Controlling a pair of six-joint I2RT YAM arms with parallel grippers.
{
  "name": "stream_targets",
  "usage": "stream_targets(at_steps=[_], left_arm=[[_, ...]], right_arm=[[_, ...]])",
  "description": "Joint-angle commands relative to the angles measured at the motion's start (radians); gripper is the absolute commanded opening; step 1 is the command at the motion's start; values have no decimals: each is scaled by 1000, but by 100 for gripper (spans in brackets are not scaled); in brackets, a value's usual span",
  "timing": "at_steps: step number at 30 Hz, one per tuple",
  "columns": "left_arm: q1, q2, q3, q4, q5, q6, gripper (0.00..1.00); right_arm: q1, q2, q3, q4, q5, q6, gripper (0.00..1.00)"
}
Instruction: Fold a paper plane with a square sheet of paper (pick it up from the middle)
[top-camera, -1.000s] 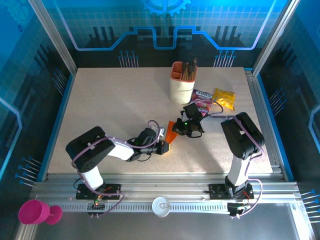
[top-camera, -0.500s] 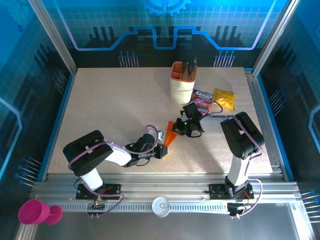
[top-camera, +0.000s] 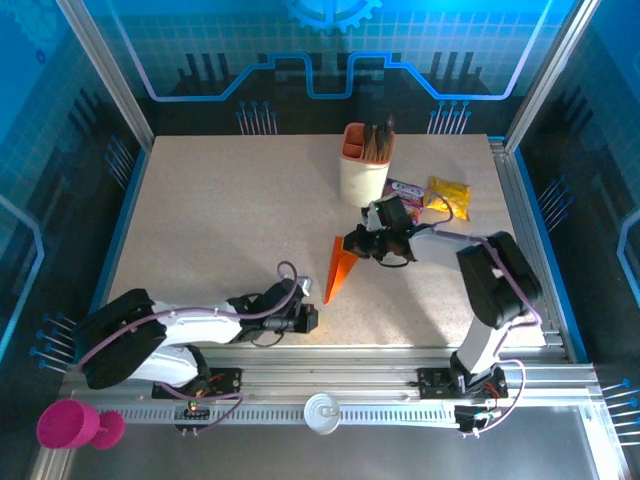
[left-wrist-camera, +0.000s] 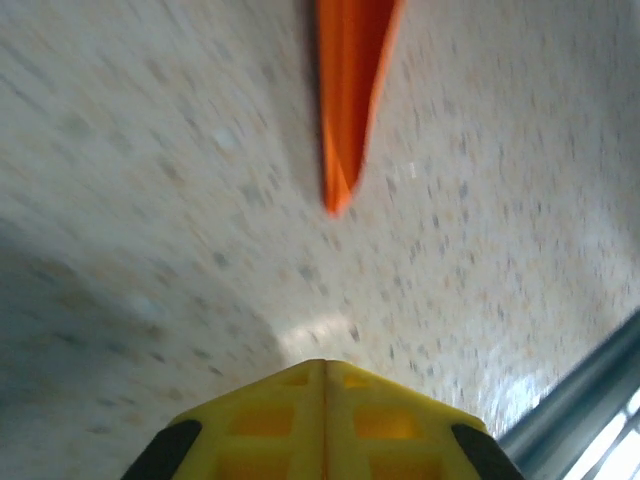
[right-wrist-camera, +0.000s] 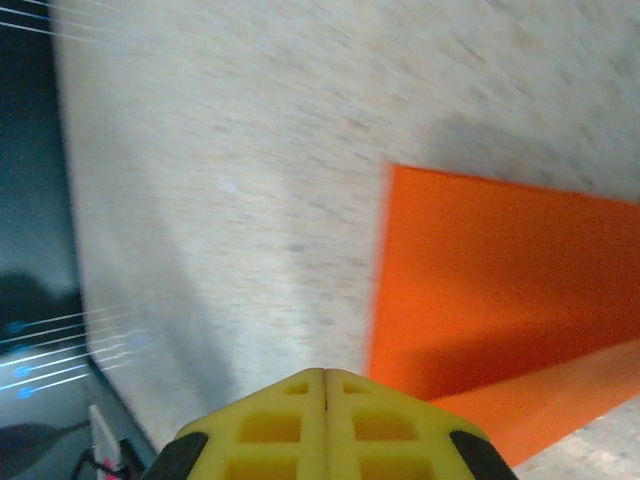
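Far side of table (top-camera: 220, 220): beige cup (top-camera: 361, 178) with an orange insert (top-camera: 353, 145) at the rim. Dark pens (top-camera: 381, 138) standing upright inside, beside the insert; count not readable.

Well apart from cup, past the near edge and far to its left: pink goblet (top-camera: 70, 425) on its side, inside not visible.

Just right of cup, pink packet (top-camera: 404, 190); farther right again, yellow packet (top-camera: 449, 196).

Near side of cup, slightly left: plane (top-camera: 339, 270), a narrow orange dart, wide end toward cup, tip pointing away. Centre crease plain in left wrist view.

Between cup and plane, at the dart's wide end: right gripper (top-camera: 352, 243). Fingers pressed together, seam closed in its wrist view; orange paper right against the tips, cannot tell whether an edge is nipped.

Beyond the tip, on the side away from cup: left gripper (top-camera: 312, 318), apart from the paper. Yellow fingers together, nothing between.

Pale speckled board for a surface, aluminium rail (top-camera: 330, 385) along the edge farthest from cup, white disc (top-camera: 323, 412) on it. Blue translucent walls (top-camera: 200, 60) with circuit-line pattern behind cup and to both sides.
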Motion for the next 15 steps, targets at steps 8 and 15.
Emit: stream_targets(at_steps=[8, 15], left_arm=[[258, 274, 423, -221, 131, 213, 35], [294, 483, 631, -274, 143, 248, 41]], right_arm=[[-99, -177, -206, 24, 20, -42, 0], [-80, -83, -281, 134, 4, -20, 0]])
